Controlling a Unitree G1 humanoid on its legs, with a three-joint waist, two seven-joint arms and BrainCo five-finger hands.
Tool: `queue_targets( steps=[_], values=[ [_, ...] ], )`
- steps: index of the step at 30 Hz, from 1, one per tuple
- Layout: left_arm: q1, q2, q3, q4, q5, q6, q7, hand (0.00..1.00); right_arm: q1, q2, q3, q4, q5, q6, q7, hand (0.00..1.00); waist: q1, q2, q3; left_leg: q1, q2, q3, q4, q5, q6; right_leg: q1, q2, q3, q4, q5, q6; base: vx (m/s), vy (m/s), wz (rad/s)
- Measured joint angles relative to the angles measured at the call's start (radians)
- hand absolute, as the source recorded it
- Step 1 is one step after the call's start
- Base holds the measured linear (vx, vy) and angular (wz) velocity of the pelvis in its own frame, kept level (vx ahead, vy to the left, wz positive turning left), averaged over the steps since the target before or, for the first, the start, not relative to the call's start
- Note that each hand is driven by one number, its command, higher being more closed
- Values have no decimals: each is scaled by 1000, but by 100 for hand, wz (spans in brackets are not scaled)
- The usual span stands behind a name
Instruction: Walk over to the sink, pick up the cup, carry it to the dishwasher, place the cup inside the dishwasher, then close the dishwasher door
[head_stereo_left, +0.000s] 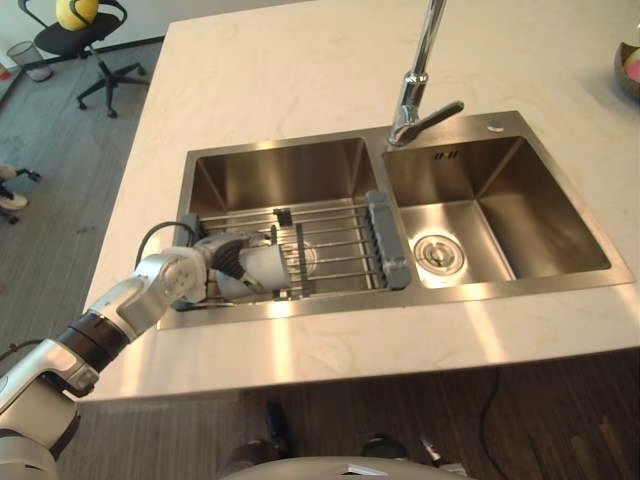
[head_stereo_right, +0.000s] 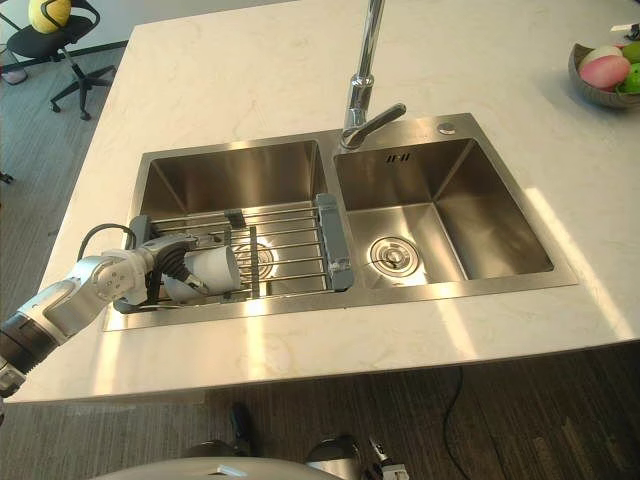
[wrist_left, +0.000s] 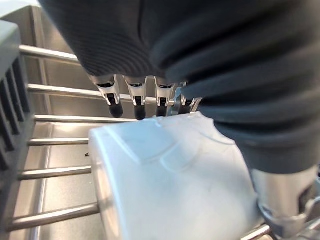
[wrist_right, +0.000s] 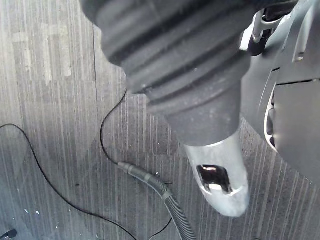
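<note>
**Q:** Left robot hand (head_stereo_left: 207, 268) status?
**A:** Open round the cup (head_stereo_left: 266, 268), which lay sideways on the wire rack (head_stereo_left: 340, 241) across the left basin (head_stereo_left: 270, 170).
**Q:** Clearance?
**A:** The right basin (head_stereo_left: 520, 215) was open. The right robot hand (wrist_right: 220, 177) was open.

Head stereo pair: both eyes sit high over the near edge of the worktop (head_stereo_left: 300, 60) and look steeply down and forward. Shared field: the double sink (head_stereo_left: 540, 230), the faucet (head_stereo_left: 425, 60), the rack (head_stereo_left: 330, 235) across the left basin, and the left hand (head_stereo_left: 215, 265).

Left eye takes in more floor (head_stereo_left: 60, 200) on the left, with an office chair (head_stereo_left: 85, 45). Right eye reaches further right, to a fruit bowl (head_stereo_right: 585, 92).

Left wrist camera: very close. It looks along the fingers (wrist_left: 135, 97) open over the cup (wrist_left: 175, 180), with the same rack bars behind.

Right wrist camera: faces down past the right hand (wrist_right: 220, 180) at the floor, close up.
</note>
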Motion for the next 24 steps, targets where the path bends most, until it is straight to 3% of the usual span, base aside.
queue_targets(
  steps=[7,15,16,21,24],
  values=[
    [0,0,0,8,0,-6,-55,0,-2,0,8,0,0,0,-3,0,-9,-2,6,1,-1,-2,0,0,0,4,1,-5,0,-2,-4,0,0,0],
    [0,-18,-2,54,43,-8,-1,0,-2,-8,45,0,31,0,-6,0,-14,-7,9,10,2,1,0,-5,-5,8,5,0,2,-12,-21,-4,-2,-2],
    [0,-21,-2,58,43,-11,8,100,-2,-8,45,0,31,0,-6,0,-14,-7,9,10,2,1,0,-6,-7,9,6,1,2,-12,-21,0,0,0],
    [4,-66,19,89,100,-21,82,100,-3,-8,45,0,30,1,-6,0,-10,-10,10,10,2,1,0,-8,-7,10,6,1,2,-12,-21,0,0,0],
    [7,-117,41,116,148,-43,165,100,-4,-8,47,0,30,0,-6,0,-11,-14,11,12,2,3,0,-9,-8,10,7,2,3,-11,-19,0,0,0]
  ],
)
